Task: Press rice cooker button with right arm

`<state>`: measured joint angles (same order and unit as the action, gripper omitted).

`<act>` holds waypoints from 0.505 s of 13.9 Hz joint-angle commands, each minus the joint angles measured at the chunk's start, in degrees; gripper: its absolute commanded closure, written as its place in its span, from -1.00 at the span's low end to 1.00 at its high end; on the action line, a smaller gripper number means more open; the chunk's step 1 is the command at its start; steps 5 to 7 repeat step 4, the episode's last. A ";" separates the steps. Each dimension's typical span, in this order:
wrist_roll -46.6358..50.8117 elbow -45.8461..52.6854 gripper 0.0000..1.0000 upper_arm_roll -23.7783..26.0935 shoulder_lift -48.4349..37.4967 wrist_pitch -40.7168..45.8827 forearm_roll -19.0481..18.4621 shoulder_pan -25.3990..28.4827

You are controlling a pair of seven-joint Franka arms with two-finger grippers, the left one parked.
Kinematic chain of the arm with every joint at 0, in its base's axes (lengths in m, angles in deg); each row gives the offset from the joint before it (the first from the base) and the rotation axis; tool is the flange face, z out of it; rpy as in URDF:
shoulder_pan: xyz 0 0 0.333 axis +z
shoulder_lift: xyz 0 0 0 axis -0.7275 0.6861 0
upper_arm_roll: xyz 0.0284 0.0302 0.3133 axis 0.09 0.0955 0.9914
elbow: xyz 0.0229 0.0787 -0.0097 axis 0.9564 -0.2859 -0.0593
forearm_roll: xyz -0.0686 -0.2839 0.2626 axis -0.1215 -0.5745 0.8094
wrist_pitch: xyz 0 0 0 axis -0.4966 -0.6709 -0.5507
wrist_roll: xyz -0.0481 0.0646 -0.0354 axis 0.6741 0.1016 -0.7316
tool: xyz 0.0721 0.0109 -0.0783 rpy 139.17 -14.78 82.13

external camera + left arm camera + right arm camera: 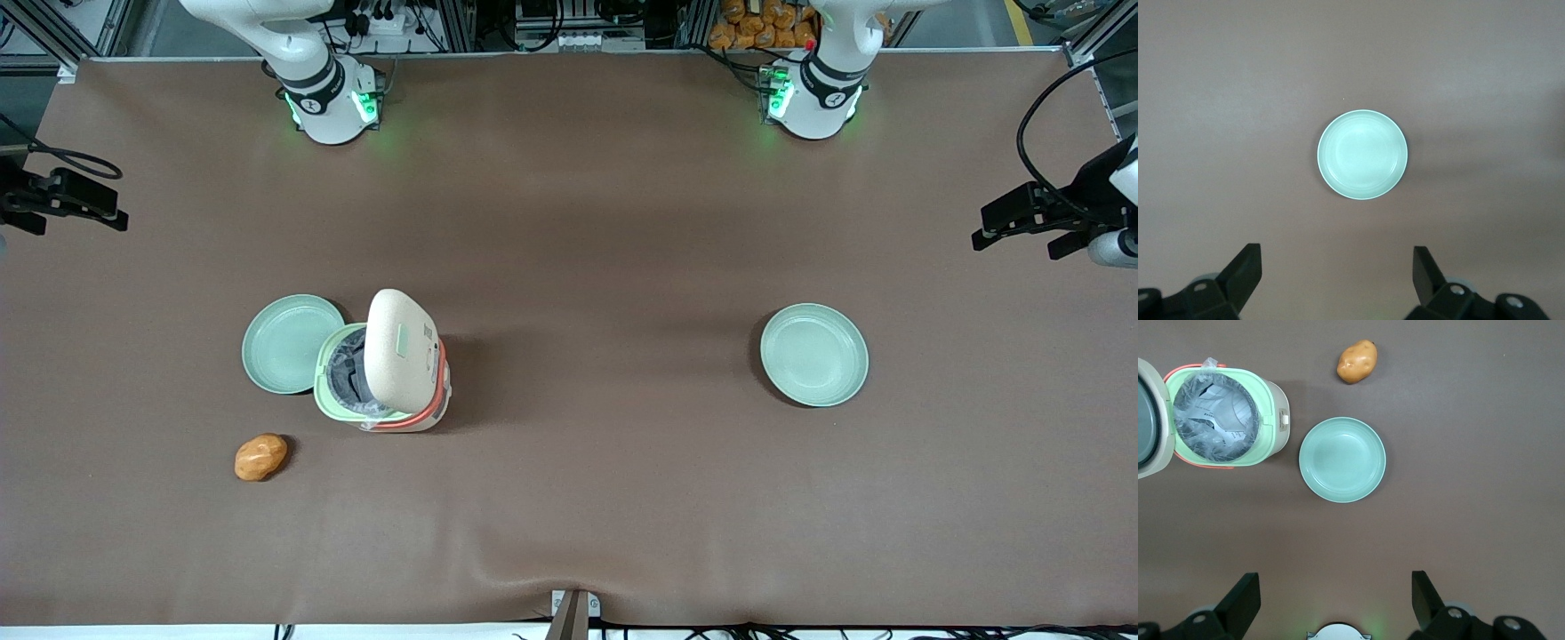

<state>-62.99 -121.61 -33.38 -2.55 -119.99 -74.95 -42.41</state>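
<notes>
While the rice cooker (384, 373) sat on the brown table (605, 498) toward the working arm's end, its cream lid (402, 351) stood up and open, so the dark pot with crinkly clear plastic inside could be seen. A pale green plate (289, 345) was close to the cooker's side, and a small brown potato (260, 457) lay apart from both, nearer the front camera. Another green plate (814, 355) sat well away toward the parked arm's end. The right arm's gripper (1335, 603) hung high over the table, not touching anything, with its two black fingers (1245, 595) spread wide open and nothing between them. In the wrist view, the cooker (1228, 420) and the plate (1342, 459) lay below it. The cooker looked small and light, with a hard, smooth plastic shell, so a strong push could slide it or tip it, more so with the lid up. It needed no grabbing. A small pale tab (1282, 421) showed on the side facing the plate; that was likely the button, though it was too small to be sure. A slow, gentle poke with one fingertip there seemed best, and closing the fingers first might help.
</notes>
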 commanded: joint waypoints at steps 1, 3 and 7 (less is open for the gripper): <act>-0.02 0.48 -1.00 0.53 -0.51 0.97 -0.90 0.12; 0.33 0.57 -1.00 0.62 -0.51 0.97 -0.81 0.12; 1.81 0.57 -1.00 0.62 -0.60 1.05 -0.81 0.12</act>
